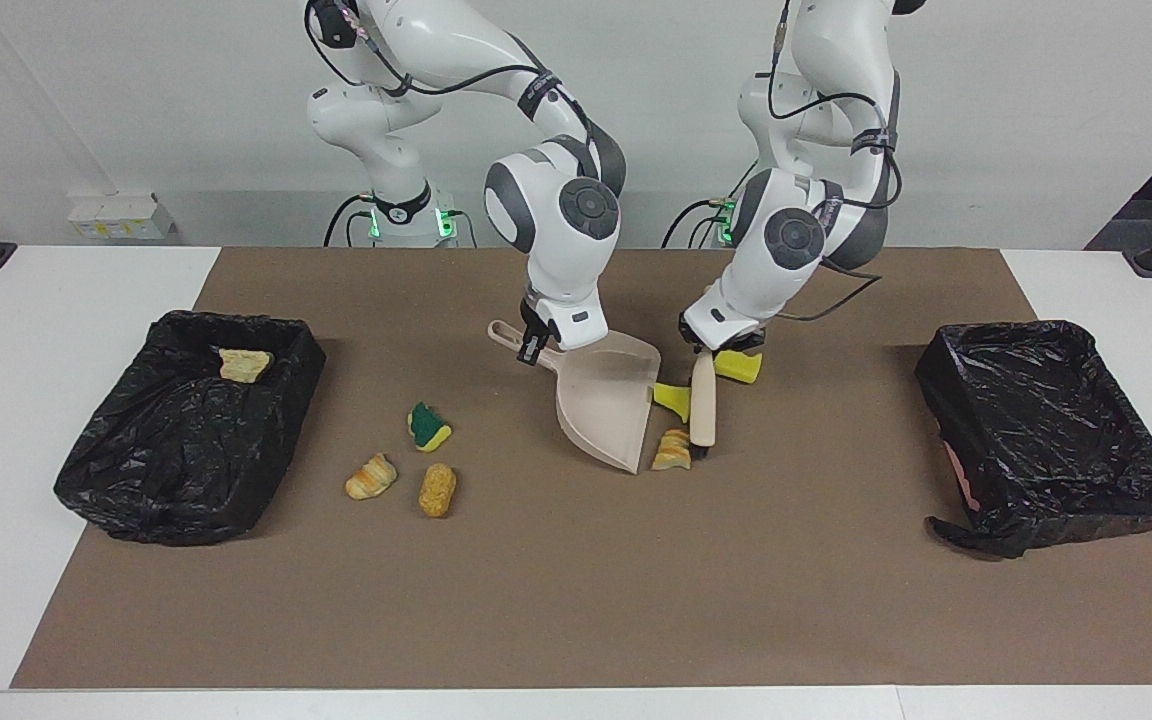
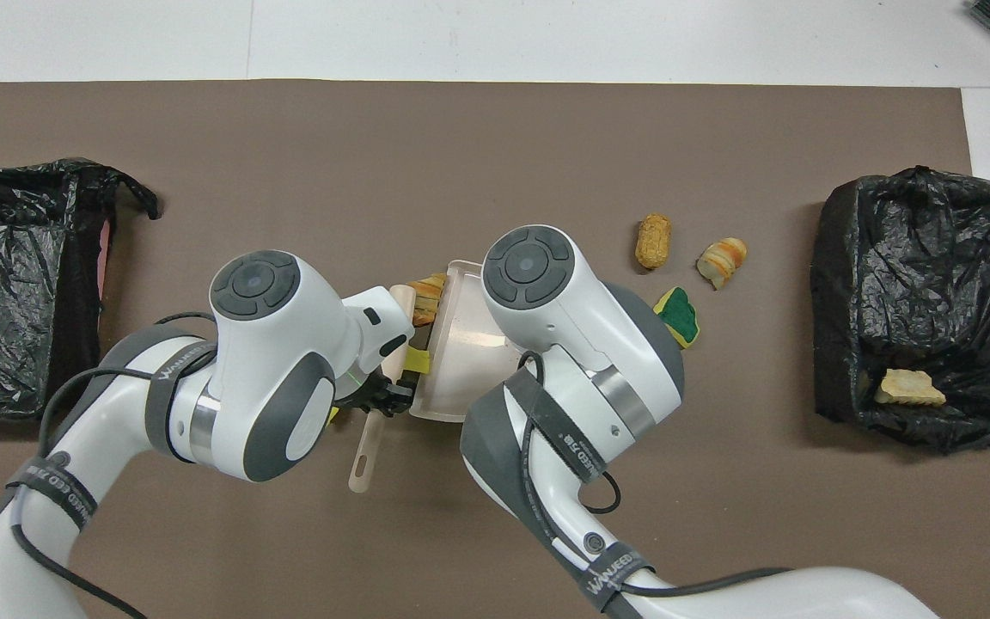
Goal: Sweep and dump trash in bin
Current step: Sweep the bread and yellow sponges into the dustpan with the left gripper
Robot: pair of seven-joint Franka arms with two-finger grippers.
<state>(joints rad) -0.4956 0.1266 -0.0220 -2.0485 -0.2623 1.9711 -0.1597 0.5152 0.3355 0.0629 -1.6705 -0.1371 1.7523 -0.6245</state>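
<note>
The left gripper (image 1: 704,352) is clamped on the brush (image 1: 702,410), the right gripper (image 1: 534,348) on the dustpan (image 1: 608,405). Between them lie light, squashy sponge bits (image 1: 674,398) and a crumbly pastry (image 1: 673,450); push, don't pinch.

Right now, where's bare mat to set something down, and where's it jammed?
Free: the mat between brush and the bin at the left arm's end, plus the strip farther from the robots than the pastries. Crowded: dustpan mouth, where sponge chunks and a pastry bunch.
</note>
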